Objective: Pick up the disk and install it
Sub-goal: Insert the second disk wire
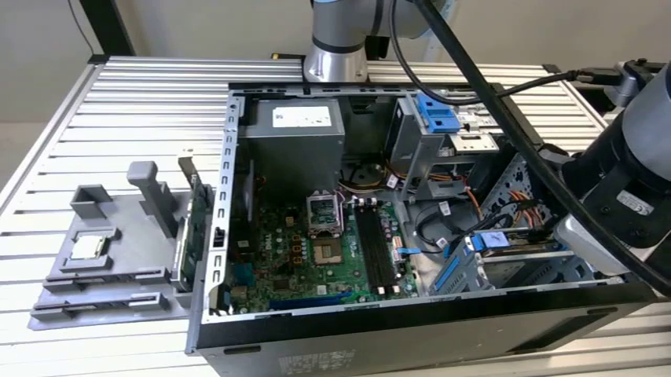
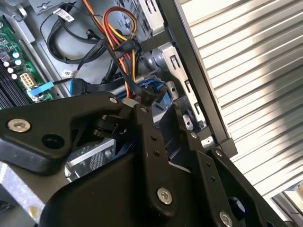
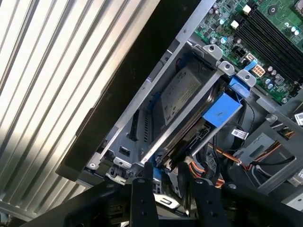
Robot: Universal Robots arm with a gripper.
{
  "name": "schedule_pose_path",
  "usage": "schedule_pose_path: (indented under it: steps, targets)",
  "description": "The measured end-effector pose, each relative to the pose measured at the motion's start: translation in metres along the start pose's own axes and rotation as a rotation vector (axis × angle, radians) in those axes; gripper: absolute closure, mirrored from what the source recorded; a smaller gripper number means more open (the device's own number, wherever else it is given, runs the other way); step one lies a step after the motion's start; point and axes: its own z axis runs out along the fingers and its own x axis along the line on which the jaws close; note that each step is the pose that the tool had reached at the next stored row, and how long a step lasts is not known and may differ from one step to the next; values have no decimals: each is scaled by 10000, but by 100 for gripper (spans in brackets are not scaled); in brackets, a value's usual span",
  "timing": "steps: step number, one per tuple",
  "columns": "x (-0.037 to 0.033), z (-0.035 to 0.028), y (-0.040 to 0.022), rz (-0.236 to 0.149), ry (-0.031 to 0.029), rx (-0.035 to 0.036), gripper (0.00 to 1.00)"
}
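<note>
The disk [image 3: 182, 94] is a flat silver drive with a pale label and blue plastic rails. It lies inside the metal drive cage [image 3: 142, 118] at the case's lower corner. In the exterior view its blue end [image 1: 491, 240] shows in the bay at that view's right, just in front of the arm's wrist. My gripper [image 3: 171, 177] reaches into the bay from the cable side, its black fingers [image 3: 142, 189] closed on the disk's near end. In the second wrist view the gripper [image 2: 135, 101] meets at the blue rail [image 2: 151, 87].
The open computer case [image 1: 419, 330] lies on a slatted metal table [image 1: 137, 102]. Inside are the green motherboard [image 1: 314, 251], a grey power-supply box [image 1: 294, 133], an upper bay with a blue frame [image 1: 435, 114] and orange and red cables [image 2: 123, 28]. A grey fixture [image 1: 105, 259] holds a small chip [image 1: 89, 247].
</note>
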Motion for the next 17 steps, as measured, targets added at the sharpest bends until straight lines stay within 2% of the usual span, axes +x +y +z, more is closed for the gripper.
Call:
schedule_pose_path:
  steps: [2,3,17]
  targets:
    - [0,2,0,36,-182,188,0]
    - [0,2,0,29,-214,216,0]
    - [-34,16,-22,16,-221,217,0]
